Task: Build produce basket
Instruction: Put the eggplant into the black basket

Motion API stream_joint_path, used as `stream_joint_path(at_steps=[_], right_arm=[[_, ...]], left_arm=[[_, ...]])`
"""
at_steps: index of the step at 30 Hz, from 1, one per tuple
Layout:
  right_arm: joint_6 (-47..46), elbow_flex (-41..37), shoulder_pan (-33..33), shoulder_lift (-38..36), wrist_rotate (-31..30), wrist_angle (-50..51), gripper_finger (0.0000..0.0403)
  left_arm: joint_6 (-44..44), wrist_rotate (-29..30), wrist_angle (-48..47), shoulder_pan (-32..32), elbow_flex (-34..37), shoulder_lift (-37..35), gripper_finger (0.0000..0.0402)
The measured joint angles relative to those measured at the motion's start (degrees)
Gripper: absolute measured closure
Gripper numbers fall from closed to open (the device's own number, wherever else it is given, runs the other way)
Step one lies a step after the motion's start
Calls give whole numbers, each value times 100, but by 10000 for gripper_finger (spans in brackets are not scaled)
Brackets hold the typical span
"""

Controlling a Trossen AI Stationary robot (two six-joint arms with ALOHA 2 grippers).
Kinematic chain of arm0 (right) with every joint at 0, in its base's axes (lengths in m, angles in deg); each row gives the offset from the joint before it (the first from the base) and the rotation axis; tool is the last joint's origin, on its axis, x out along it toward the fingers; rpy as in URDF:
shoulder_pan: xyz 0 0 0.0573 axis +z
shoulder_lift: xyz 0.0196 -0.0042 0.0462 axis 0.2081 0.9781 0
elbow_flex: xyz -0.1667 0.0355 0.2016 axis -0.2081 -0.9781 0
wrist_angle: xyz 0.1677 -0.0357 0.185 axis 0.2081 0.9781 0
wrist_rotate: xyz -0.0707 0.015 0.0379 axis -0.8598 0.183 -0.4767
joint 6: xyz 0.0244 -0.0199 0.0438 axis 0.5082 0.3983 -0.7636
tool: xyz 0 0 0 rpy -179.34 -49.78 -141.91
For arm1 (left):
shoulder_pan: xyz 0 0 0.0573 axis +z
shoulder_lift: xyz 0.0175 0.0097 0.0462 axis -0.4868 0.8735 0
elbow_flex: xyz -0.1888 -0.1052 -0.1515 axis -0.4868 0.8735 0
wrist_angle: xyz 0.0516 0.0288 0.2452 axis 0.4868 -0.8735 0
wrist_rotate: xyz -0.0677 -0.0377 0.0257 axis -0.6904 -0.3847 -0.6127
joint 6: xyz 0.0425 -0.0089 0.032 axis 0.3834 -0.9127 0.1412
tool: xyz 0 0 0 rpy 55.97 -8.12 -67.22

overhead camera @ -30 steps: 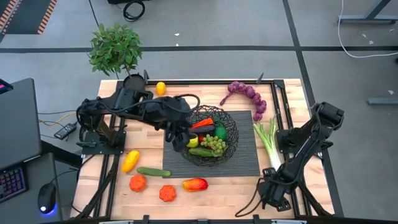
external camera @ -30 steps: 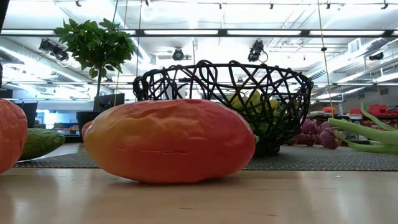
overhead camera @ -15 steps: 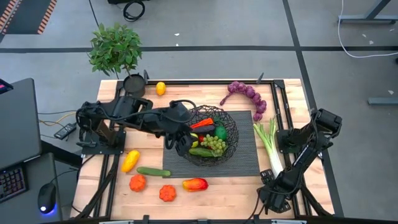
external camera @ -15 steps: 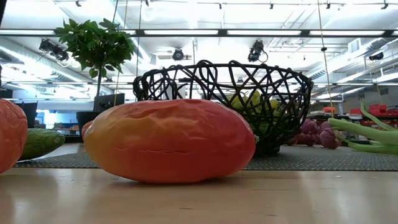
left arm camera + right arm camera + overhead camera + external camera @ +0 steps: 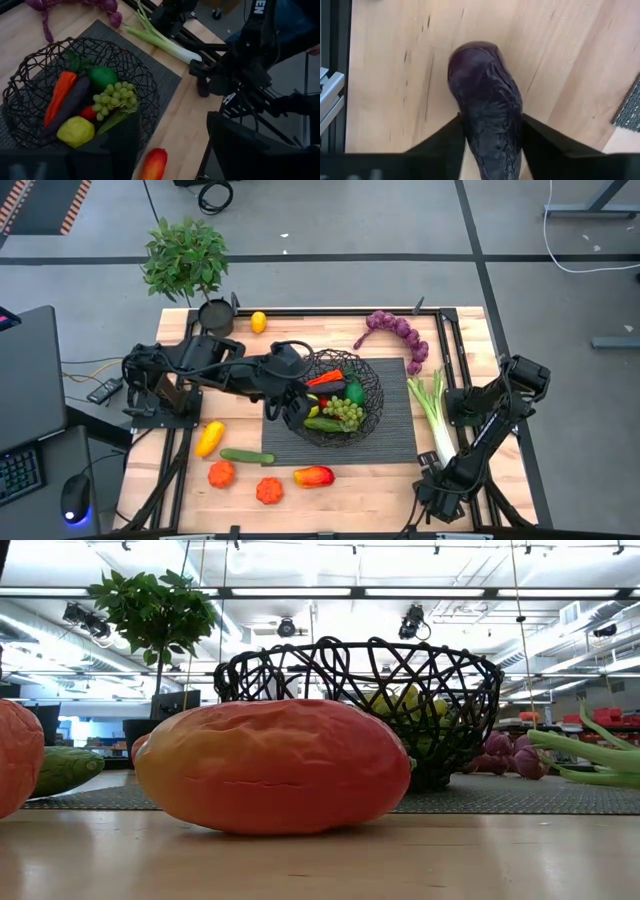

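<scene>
Left gripper (image 5: 291, 412) at the near-left rim of the round black wire-mesh basket (image 5: 372, 383) on the grey mat, fingers parted, empty. Right gripper (image 5: 492, 131) at the table's front-right corner, fingers pressed against a dark purple wrinkled aubergine (image 5: 487, 95).

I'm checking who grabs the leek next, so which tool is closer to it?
Right. The right tool sits at the table's front right corner just past the leek; the left tool is at the basket's near-left rim.
</scene>
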Motion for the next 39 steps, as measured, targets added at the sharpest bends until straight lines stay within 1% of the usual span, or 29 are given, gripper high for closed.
stream_joint_path(at_steps=[3, 5, 7, 11, 14, 20, 22, 26, 32, 34, 39], right_arm=[[4, 0, -52, -81, 108, 7, 275], [-27, 37, -169, -243, 173, 94, 276], [-61, 165, -331, -424, 89, 319, 276], [-40, 631, -759, -862, -404, 1135, 275], [60, 1061, -1156, -1201, -871, 1529, 265], [378, 1732, -2048, -1626, -1788, 1478, 263], [507, 1920, -2417, -1656, -1927, 1467, 264], [640, 2170, -3195, -1591, -1897, 1298, 264], [648, 2215, -4210, -1406, -1346, 460, 264], [536, 2218, -4467, -1367, -1228, 182, 264], [-61, 2218, -5014, -1355, -1190, 134, 263]], left_arm=[[208, 2, -8, 9, 0, 0, 171], [374, -2, -24, 20, 0, 0, 170], [488, -3, -58, 33, 0, -2, 171], [635, -17, -54, 115, 0, -10, 170], [647, -20, -111, 204, 0, -49, 170], [970, -22, -720, 373, 4, -351, 171], [1126, -22, -864, 417, 4, -510, 171], [1404, -20, -1023, 501, 3, -840, 171], [1652, -20, -1283, 498, -2, -1230, 171], [1686, -22, -1431, 496, -2, -1323, 171], [1777, -21, -1622, 494, -1, -1509, 171]])
